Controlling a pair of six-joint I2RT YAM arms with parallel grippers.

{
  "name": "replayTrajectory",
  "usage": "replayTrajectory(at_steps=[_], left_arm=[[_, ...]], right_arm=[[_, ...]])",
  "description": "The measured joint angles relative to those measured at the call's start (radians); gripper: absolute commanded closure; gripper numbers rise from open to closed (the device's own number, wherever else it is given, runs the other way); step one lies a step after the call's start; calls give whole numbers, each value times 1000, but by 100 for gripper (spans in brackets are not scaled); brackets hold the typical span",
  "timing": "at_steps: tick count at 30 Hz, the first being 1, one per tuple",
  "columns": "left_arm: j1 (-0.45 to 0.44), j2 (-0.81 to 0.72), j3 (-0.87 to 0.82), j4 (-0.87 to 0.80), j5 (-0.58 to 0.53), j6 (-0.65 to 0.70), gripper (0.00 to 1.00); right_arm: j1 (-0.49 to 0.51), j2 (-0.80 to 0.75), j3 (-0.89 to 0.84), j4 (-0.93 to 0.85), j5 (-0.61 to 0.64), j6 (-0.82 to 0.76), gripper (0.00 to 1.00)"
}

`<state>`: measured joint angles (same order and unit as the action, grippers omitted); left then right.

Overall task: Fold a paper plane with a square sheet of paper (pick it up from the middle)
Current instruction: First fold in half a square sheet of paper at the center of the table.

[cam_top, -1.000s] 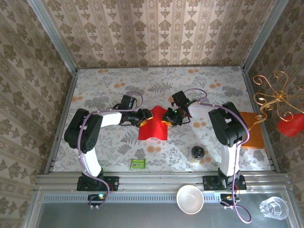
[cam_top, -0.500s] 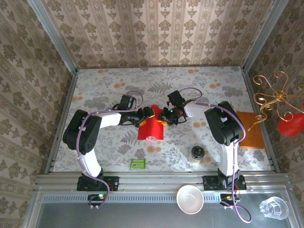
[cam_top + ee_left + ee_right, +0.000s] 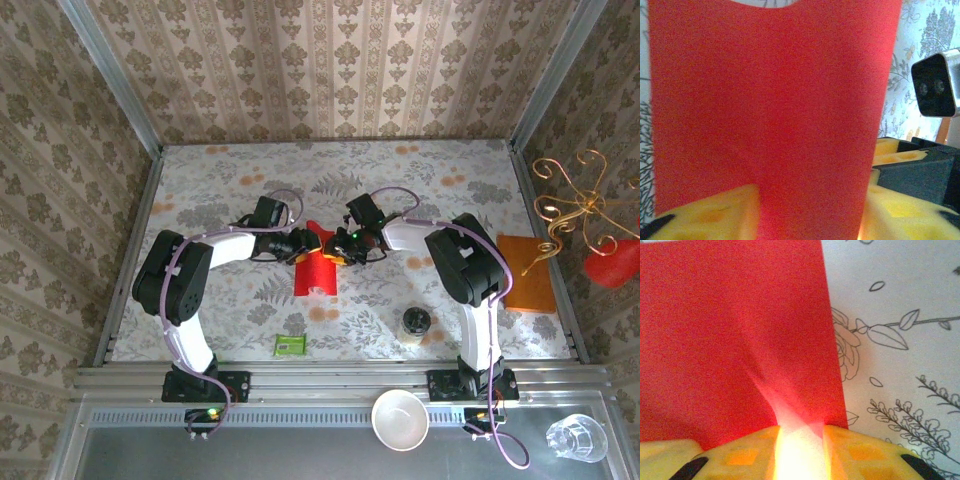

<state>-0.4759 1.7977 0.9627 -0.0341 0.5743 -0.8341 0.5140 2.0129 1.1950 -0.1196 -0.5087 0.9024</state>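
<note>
At mid worktop (image 3: 200, 205), betw. the two arms, the square sheet of paper (image 3: 318, 272) lies w/ its far end gathered where the left hand (image 3: 306, 243) and right hand (image 3: 340, 246) meet. From above it reads narrower than square, so prob. bowed or part doubled. Right hand: yellow pads (image 3: 740, 455) almost closed, a pucker of sheet nipped betw. them. Left hand: pads (image 3: 710, 215) stand part way apart w/ the sheet running through the gap; can't tell if they actually bite. Step in hand looks like bringing the two halves together for the centre crease, early in the fold. To do it well, I'd say: move both hands inward by equal amts and at the same height so edges meet square. No pulling apart, since paper this thin would likely tear at the nip. Then lower it flat and press along the middle, not off to one side. Confirm the left hand's grip first, or the sheet may slide and skew. Materials: paper is thin, matte, bright red. Light glows orange-white through it at the right nip, and soft wrinkles fan out from there. Its right edge is dead straight. Pads are yellow, look soft, w/ diamond-shaped dimples. Worktop cover is pale, flat, printed w/ leaves and flowers.
</note>
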Motion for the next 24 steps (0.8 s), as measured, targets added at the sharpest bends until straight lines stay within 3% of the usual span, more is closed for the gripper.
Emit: replayTrajectory(at_steps=[4, 8, 15, 24], left_arm=[[8, -11, 0, 1, 17, 11, 64], [49, -67, 0, 16, 65, 14, 65], [83, -157, 26, 77, 187, -16, 67], [83, -168, 64, 154, 315, -74, 67]], right_arm=[[-29, -79, -109, 53, 0, 8, 59], [-102, -190, -207, 99, -9, 2, 46], [-195, -309, -253, 270, -129, -27, 28], [-187, -311, -268, 460, -280, 23, 28]])
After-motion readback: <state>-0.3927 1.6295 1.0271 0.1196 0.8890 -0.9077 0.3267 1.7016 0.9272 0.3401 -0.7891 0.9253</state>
